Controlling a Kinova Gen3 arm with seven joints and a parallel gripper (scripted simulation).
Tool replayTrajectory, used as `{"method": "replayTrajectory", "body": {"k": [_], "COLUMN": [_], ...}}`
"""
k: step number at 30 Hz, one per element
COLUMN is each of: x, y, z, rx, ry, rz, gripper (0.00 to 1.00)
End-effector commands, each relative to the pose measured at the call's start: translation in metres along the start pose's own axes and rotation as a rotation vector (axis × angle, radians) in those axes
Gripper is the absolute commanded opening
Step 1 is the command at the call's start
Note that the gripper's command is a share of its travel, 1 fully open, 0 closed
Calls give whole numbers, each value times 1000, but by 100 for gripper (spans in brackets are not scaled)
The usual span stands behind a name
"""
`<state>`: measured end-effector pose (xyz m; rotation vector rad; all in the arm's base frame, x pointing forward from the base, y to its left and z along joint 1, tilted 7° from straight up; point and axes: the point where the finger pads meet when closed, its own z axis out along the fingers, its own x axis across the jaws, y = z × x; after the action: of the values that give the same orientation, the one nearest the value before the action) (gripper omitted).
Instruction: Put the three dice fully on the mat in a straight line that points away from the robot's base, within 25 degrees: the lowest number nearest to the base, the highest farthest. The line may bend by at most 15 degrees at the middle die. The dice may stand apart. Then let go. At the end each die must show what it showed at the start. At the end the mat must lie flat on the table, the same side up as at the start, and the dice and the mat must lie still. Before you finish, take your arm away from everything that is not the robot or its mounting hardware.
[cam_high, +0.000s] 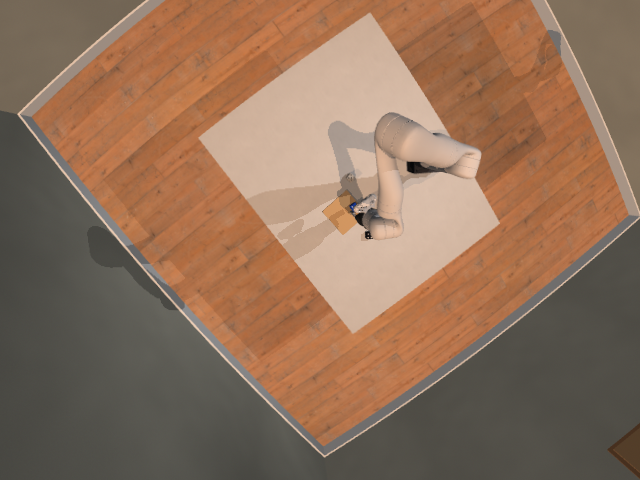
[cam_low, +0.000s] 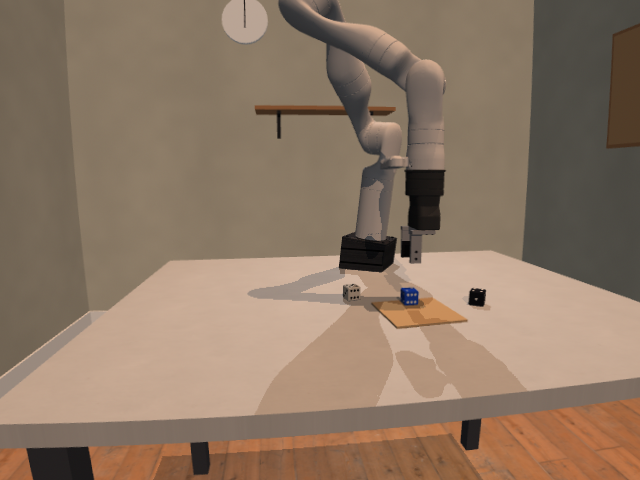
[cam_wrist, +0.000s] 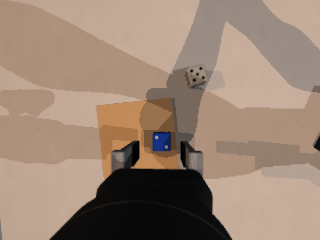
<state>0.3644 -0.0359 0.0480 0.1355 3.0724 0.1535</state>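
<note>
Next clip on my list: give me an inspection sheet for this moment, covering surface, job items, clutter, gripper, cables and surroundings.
Surface: pale table, crossed by arm shadows.
Job's things: tan mat lies flat; blue die stands on the mat's edge nearest the base, two pips up in the wrist view; white die and black die sit on the bare table, on opposite sides of the mat.
Clutter: nothing seen.
Gripper: gripper open, empty, raised straight above the blue die.
Cables: nothing seen.
Surroundings: wall clock, wall shelf, board on the side wall, wooden floor.
</note>
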Motion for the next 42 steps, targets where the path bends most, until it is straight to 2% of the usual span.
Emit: {"method": "replayTrajectory", "body": {"k": [1,15,20,30,32,42], "x": [0,2,5,11,11,17], "y": [0,4,7,20,20,41], "z": [0,1,2,6,6,8], "rx": [0,1,3,12,12,28], "ry": [-1,7,15,33,33,46], "rz": [2,79,159,409,409,761], "gripper": [100,100,100,100,100,100]}}
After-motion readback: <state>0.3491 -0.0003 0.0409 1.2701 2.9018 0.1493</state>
